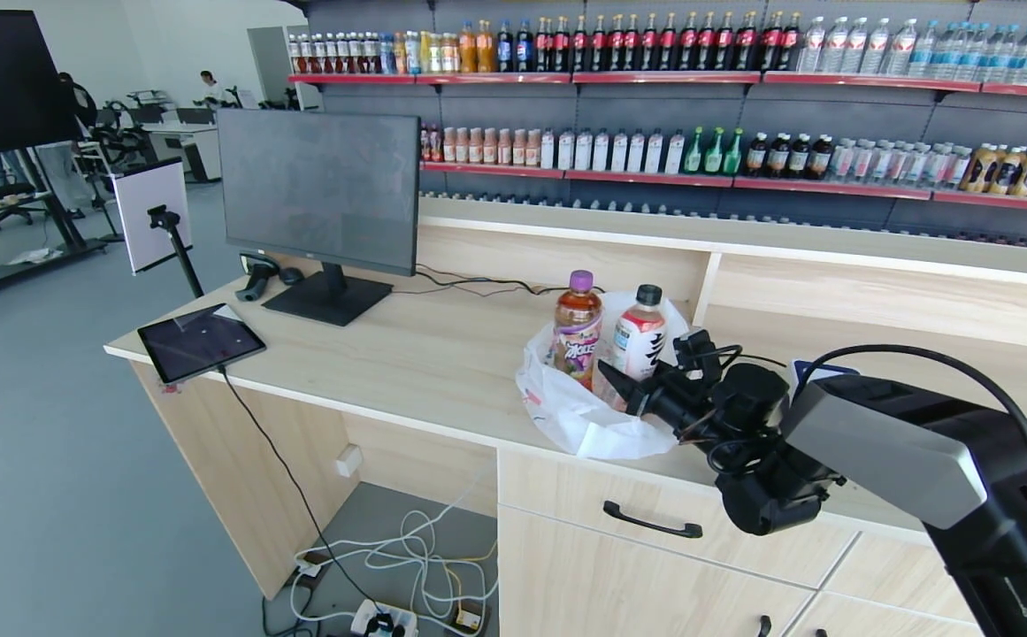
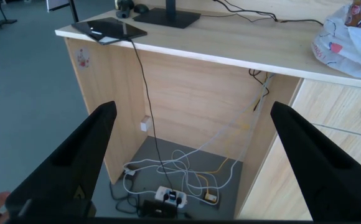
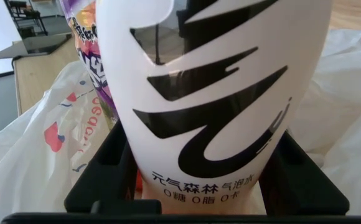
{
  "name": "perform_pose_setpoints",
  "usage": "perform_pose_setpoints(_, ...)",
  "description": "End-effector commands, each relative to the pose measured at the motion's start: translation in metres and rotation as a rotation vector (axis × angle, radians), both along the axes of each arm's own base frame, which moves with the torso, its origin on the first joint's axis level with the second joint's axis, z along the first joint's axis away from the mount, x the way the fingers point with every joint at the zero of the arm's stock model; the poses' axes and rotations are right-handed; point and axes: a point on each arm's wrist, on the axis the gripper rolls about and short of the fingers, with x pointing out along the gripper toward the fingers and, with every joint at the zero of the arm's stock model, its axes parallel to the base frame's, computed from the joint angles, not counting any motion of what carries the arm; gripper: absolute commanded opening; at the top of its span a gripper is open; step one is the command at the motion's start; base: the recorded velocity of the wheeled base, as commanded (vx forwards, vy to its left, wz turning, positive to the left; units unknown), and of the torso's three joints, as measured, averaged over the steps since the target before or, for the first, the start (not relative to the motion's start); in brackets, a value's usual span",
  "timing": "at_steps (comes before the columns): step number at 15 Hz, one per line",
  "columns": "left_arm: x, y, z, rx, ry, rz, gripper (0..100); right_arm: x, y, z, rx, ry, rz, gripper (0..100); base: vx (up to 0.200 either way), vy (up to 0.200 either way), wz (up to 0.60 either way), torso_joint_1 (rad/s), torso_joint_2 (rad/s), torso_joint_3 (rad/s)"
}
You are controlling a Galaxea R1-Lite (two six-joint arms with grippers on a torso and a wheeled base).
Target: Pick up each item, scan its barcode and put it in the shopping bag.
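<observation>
White bottle (image 3: 211, 93) in the shopping bag (image 1: 579, 425) is gripped by the right fingers (image 3: 103, 168); left fingers (image 2: 75, 168) gape before the counter (image 2: 230, 37).

Shop checkout mock-up. I stand at a wooden counter (image 1: 442, 354) with monitor (image 1: 318, 190), tablet (image 1: 201, 341) and scanner (image 1: 256, 276). Behind it, red-edged shelves (image 1: 663, 78) carry rows of drinks (image 1: 619, 150). Office desks (image 1: 179, 133) far left.
</observation>
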Motion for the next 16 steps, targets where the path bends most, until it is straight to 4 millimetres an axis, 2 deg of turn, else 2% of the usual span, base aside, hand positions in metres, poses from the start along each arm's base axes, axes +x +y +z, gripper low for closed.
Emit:
perform_pose_setpoints(1,0.0,0.0,0.0,0.0,0.0,0.001,100,0.0,0.0,-0.004,-0.002,0.007,-0.001,0,0.0,0.0,0.0,0.0,0.0,0.0)
perform_pose_setpoints(7,0.0,0.0,0.0,0.0,0.0,0.001,100,0.0,0.0,-0.003,-0.003,0.005,-0.003,0,0.0,0.0,0.0,0.0,0.0,0.0)
perform_pose_setpoints(8,0.0,0.0,0.0,0.0,0.0,0.001,100,0.0,0.0,-0.002,-0.002,0.003,-0.003,100,0.0,0.0,0.0,0.0,0.0,0.0)
perform_pose_setpoints(16,0.0,0.0,0.0,0.0,0.0,0.001,100,-0.001,0.0,0.007,-0.003,-0.016,-0.005,100,0.0,0.0,0.0,0.0,0.0,0.0)
